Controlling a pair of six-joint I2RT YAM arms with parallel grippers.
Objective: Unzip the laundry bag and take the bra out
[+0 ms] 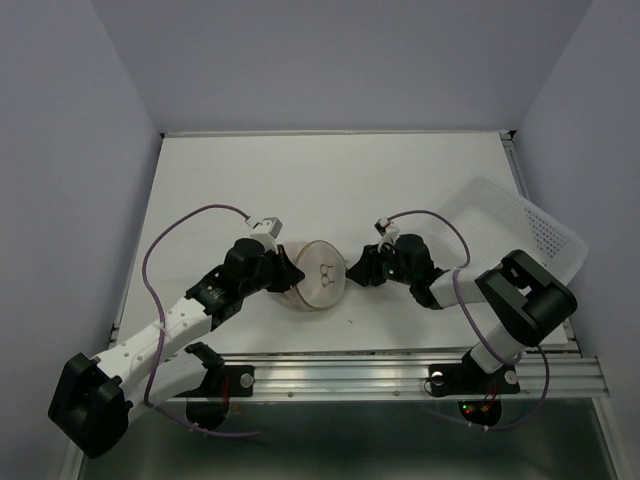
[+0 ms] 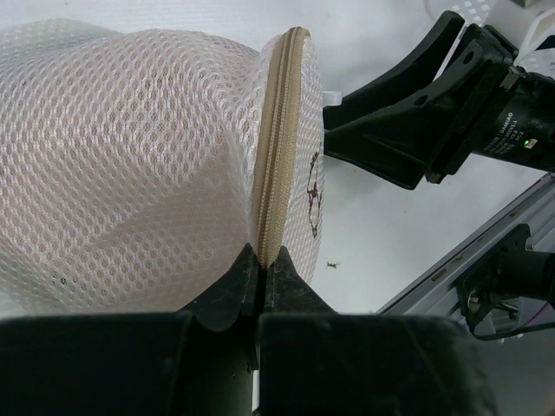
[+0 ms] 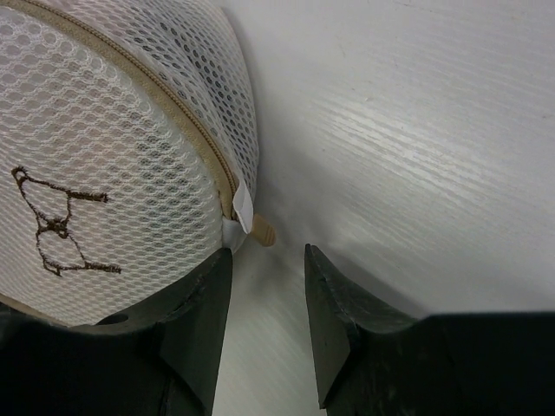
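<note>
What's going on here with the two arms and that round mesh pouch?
The robot is setting up to unzip the laundry bag, which is standing on edge. The left gripper is shut on its zipped rim, holding it steady. The right gripper is open, just short of the zipper pull. The zipper looks closed, so nothing is out yet.

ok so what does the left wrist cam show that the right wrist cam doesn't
Only the left wrist view shows the left gripper pinched shut on the zipper at the rim of the laundry bag, with the right gripper seen from outside at the bag's face. Only the right wrist view shows the tan zipper pull, lying just ahead of that gripper's open fingers, not yet held. Both show the cream mesh, the zipper and the dark mark.
</note>
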